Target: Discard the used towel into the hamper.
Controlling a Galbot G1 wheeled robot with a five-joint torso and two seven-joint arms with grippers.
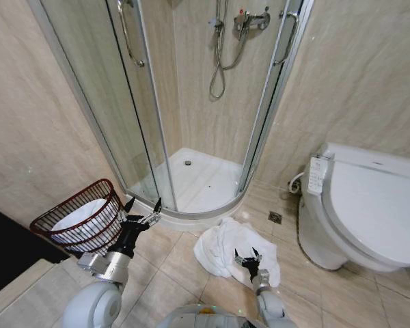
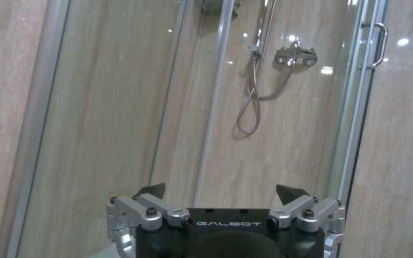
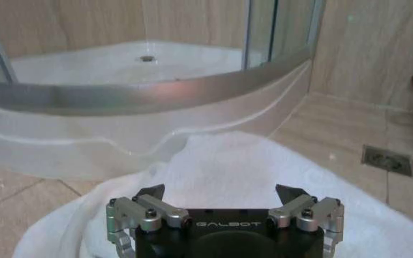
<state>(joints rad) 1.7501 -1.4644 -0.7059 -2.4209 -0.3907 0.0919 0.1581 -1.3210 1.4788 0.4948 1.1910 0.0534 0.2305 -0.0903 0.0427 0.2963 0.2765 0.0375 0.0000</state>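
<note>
The towel (image 1: 234, 249) lies crumpled on the floor (image 1: 178, 273) before the shower (image 1: 198, 184), directly under and ahead of the right tool (image 1: 248, 259), whose jaws are spread and hold nothing. The left tool (image 1: 142, 211), also spread, hangs beside the hamper (image 1: 82, 220) (well left of the towel). The right arm is plainly nearer.

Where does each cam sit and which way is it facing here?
Head view: on the head, looking down at the floor, towel, hamper, shower stall; both arms show.
Left wrist view: behind the open left end effector, facing the shower door and hose.
Right wrist view: behind the open right end effector, low over the towel, facing the shower tray.
Shared: the head and right wrist views both show the towel and tray.
</note>
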